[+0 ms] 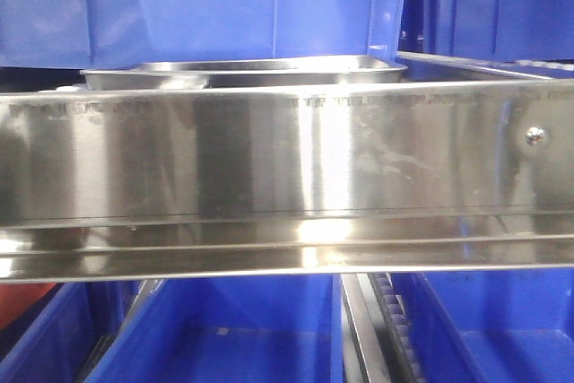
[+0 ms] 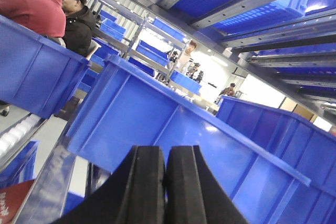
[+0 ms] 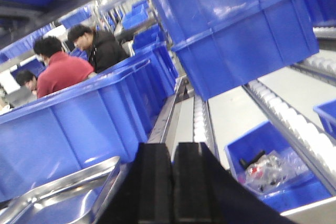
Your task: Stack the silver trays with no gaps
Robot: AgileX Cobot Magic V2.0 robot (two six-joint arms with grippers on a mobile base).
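Left gripper (image 2: 166,184) and right gripper (image 3: 172,184) both sit with pads pressed together, empty. A tray (image 3: 58,200) lies low beside the right gripper, near a bin (image 3: 79,124). Frontally, a rail (image 1: 287,163) blocks all but a tray's rim.

A steel rail (image 1: 269,159) spans the middle, its screw (image 1: 535,135) at three o'clock. A silver tray (image 1: 242,72) sits at twelve, below a blue bin (image 1: 197,6); more bins (image 1: 224,338) at six.
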